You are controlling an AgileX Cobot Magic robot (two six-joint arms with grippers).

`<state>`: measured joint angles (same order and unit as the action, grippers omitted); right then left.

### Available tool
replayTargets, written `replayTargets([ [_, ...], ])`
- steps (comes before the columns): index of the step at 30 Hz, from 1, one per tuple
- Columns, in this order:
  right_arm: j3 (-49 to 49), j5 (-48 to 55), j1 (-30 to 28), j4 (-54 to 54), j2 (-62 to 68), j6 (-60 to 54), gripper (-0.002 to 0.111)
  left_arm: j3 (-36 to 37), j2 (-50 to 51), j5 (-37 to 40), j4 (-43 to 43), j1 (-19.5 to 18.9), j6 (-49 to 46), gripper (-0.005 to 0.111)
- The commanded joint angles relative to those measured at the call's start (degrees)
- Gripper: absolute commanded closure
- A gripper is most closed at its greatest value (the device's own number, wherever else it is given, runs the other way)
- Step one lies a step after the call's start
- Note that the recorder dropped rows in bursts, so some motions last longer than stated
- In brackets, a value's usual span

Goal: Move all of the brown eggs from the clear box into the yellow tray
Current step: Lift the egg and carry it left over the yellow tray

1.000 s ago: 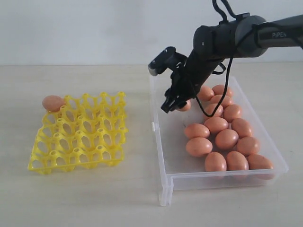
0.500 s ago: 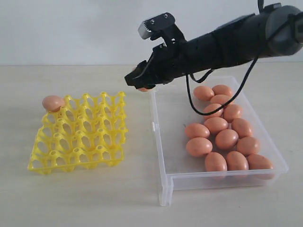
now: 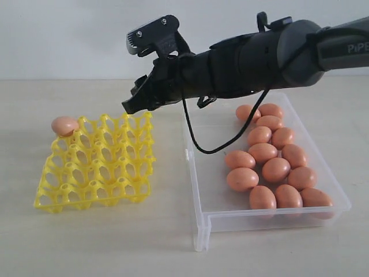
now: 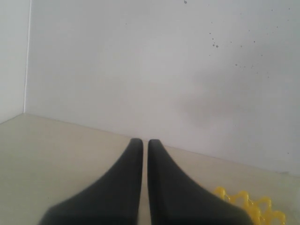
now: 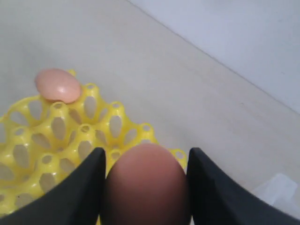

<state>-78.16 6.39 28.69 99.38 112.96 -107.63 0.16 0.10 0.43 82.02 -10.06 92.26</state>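
Observation:
My right gripper [image 3: 131, 105] reaches across the middle and hangs over the far right corner of the yellow tray [image 3: 43, 202]. In the right wrist view the right gripper [image 5: 146, 151] is shut on a brown egg [image 5: 147, 187], above the yellow tray [image 5: 42, 140]. One brown egg [image 3: 64, 125] sits in the tray's far left corner cup, also seen from the right wrist as an egg [image 5: 58, 85]. Several brown eggs [image 3: 277, 169] lie in the clear box [image 3: 193, 173]. My left gripper [image 4: 141, 140] is shut and holds nothing; the exterior view does not show it.
The clear box stands right of the yellow tray on a pale tabletop, with a strip of bare table between them. A white wall runs behind the table. A corner of the yellow tray [image 4: 251, 206] shows in the left wrist view.
The right arm has lifted an egg out of the clear box and swung left with it, from inside the box to above the tray's far right corner.

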Motion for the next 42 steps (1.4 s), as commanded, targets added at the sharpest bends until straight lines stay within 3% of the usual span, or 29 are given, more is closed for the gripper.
replayTargets([
  [1, -0.55, -2.53, 1.18, 0.56, -1.71, 2.6, 0.109, -0.16, -0.1, -0.43, 0.27, -0.05, -0.22, 0.103],
  [3, 0.7, 11.16, 1.18, 0.56, -2.96, 4.67, 0.109, -0.16, -0.1, -0.76, 0.27, -0.05, -0.22, 0.103],
  [5, 1.55, 36.59, 1.18, 0.56, -3.73, 8.71, 0.109, -0.16, -0.1, -0.76, 0.27, -0.05, -0.22, 0.103],
  [6, 1.55, 49.35, 1.18, -1.34, -3.73, 12.25, 0.109, -0.16, -0.1, -0.76, 0.27, -0.05, -0.22, 0.103],
  [8, 1.43, 62.81, 1.18, -11.99, -3.73, 20.88, 0.109, -0.16, -0.1, -0.87, 0.27, -0.05, -0.22, 0.103],
  [12, 1.43, 63.22, 1.18, -37.01, -3.84, 34.21, 0.109, -0.16, -0.1, -1.02, 0.27, -0.05, -0.22, 0.103],
  [16, 2.96, 38.47, 1.29, -51.23, -3.84, 48.06, 0.109, -0.16, -0.1, -1.51, 0.27, -0.05, -0.22, 0.103],
  [20, 7.37, 5.45, 3.58, -47.27, -3.84, 45.38, 0.109, -0.16, -0.1, -1.84, 0.27, -0.05, -0.43, 0.103],
  [24, 10.3, -27.33, 9.35, -47.61, -3.07, 44.64, 0.109, -0.16, -0.1, -1.84, 0.27, -0.05, -0.43, 0.103],
  [26, 10.3, -32.77, 11.01, -54.6, -2.7, 50.53, 0.109, -0.16, -0.1, -1.84, 0.27, -0.05, -0.43, 0.103],
  [30, 10.3, -41.18, 11.83, -87.46, -1.54, 85.98, 0.109, -0.16, -0.1, -1.84, 0.27, -0.05, -0.43, 0.103],
  [33, 10.3, -54.32, 10.66, -102.92, 0.53, 103.94, 0.109, -0.16, -0.1, -1.84, 1.02, -0.05, -0.43, 0.103],
  [37, 10.3, -67.66, 8.66, -109.44, 3.84, 114.43, 0.109, -0.16, -0.1, -1.84, 1.35, -0.05, -0.43, 0.103],
  [42, 9.89, -69.98, 4.69, -113.31, 8.87, 119.77, 0.109, -0.16, -0.1, -1.84, 1.35, -0.05, -0.43, 0.103],
])
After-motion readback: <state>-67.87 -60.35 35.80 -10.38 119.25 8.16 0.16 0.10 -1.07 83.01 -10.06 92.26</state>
